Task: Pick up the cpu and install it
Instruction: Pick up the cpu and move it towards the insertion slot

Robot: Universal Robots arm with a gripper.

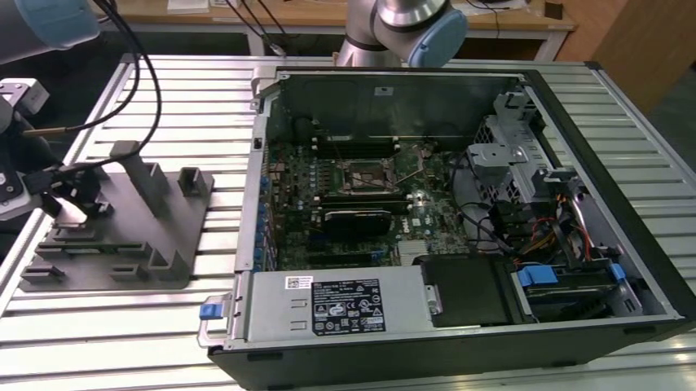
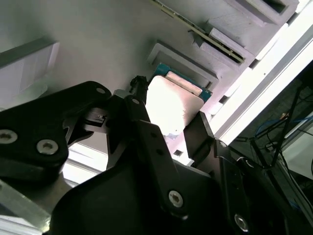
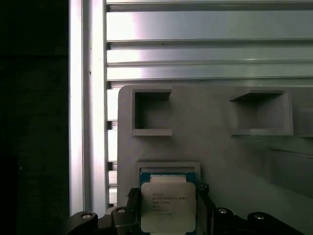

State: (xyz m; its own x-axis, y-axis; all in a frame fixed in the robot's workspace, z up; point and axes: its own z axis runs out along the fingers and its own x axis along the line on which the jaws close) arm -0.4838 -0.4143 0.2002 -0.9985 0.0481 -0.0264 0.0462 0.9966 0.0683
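The cpu, a flat square chip with a shiny silver top on a green board, lies in a shallow recess of the grey holder block. In both wrist views my gripper straddles it, and one black finger presses against each side edge of the cpu. In the exterior view the gripper hangs low over the grey holder block at the exterior view's left. The black socket frame sits on the motherboard inside the open computer case.
The holder block carries upright posts and square pockets. The grey power supply box fills the case's near corner, with drive bays and cables at the exterior view's right. The slatted metal table lies under everything.
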